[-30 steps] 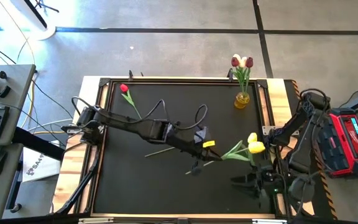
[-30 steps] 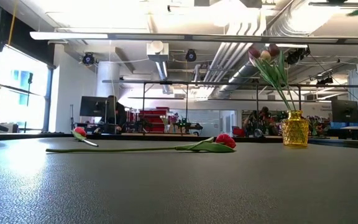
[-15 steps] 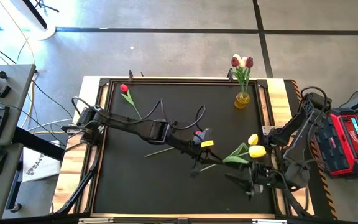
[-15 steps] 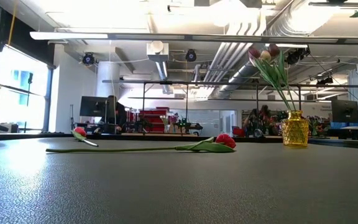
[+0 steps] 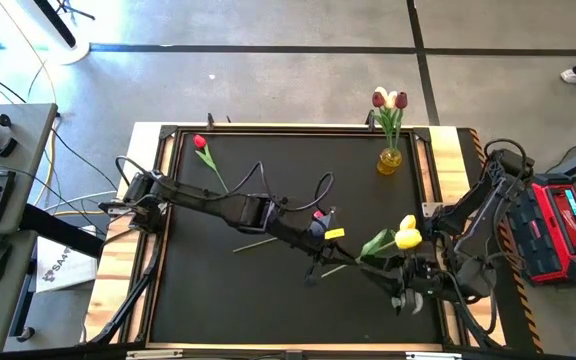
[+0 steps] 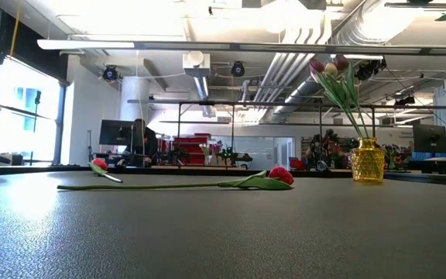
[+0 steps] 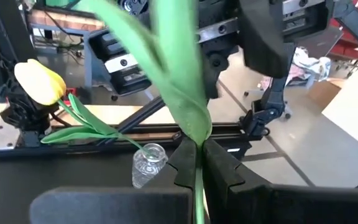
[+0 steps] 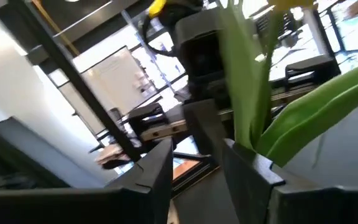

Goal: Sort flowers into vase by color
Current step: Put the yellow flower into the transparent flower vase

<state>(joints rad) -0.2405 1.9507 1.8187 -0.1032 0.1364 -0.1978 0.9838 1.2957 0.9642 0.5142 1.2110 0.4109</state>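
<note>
Two arms hide the yellow tulips' [image 5: 406,236] stems.

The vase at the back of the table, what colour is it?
Amber-yellow glass vase, with a faceted pattern. The low view shows it best.

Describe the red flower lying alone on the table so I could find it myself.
Start at the black table and look to its far left corner, away from both arms. A single red tulip lies flat there with its green stem. Unlike the tulips in the yellow vase, it lies loose.

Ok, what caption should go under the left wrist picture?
Left end effector pinching a green tulip stem, another yellow tulip nearby.
</note>
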